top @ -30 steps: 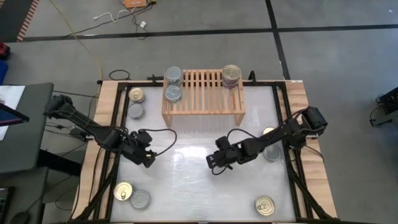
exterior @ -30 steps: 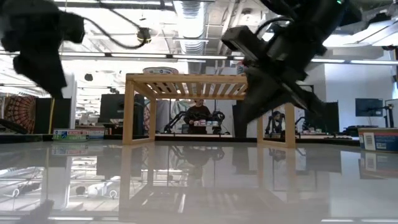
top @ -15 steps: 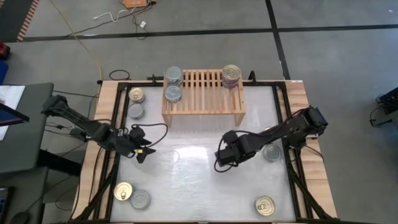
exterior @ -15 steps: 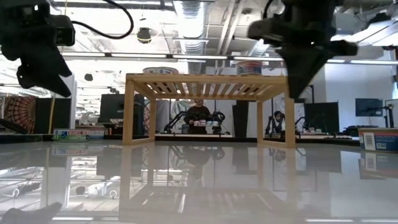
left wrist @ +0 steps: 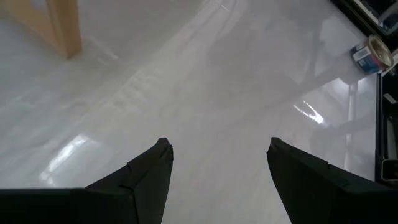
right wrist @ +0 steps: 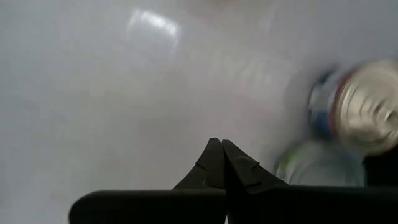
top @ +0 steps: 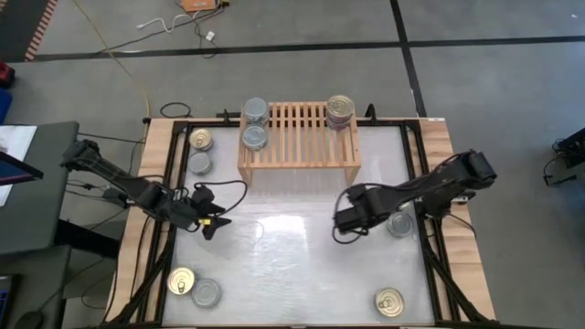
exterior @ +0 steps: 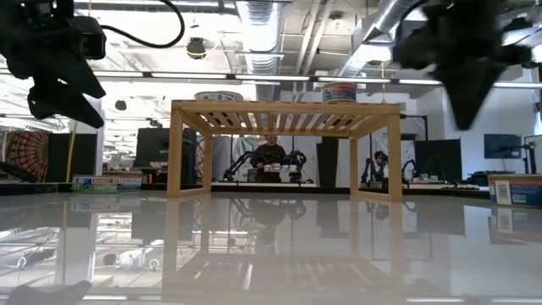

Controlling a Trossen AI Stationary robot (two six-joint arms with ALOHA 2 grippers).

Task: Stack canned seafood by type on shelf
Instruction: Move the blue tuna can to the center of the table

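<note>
The light-wood shelf [top: 299,137] stands at the table's far middle. On its slatted top are two silver-topped cans [top: 255,111] [top: 255,137] at the left end and a stack of cans [top: 340,111] at the right end. Loose cans rest on the table: two far left [top: 200,140], two near left [top: 182,281], one near right [top: 389,302], and a silver one [top: 399,222] beside my right arm. My left gripper [top: 212,225] [left wrist: 217,146] hangs open over bare table, left of centre. My right gripper [top: 344,225] [right wrist: 219,149] is shut, empty, pointing down right of centre.
The right wrist view shows a gold-lidded, blue-labelled can [right wrist: 364,115] and a silver can [right wrist: 311,165] just beyond the fingers. A black frame [top: 155,183] borders the glossy tabletop. Bare table lies between the two grippers.
My right gripper has risen and swung toward the table's right edge, tipping from a slant until it points almost straight down. My left gripper has drawn back slightly toward the left edge and tipped up, staying open.
</note>
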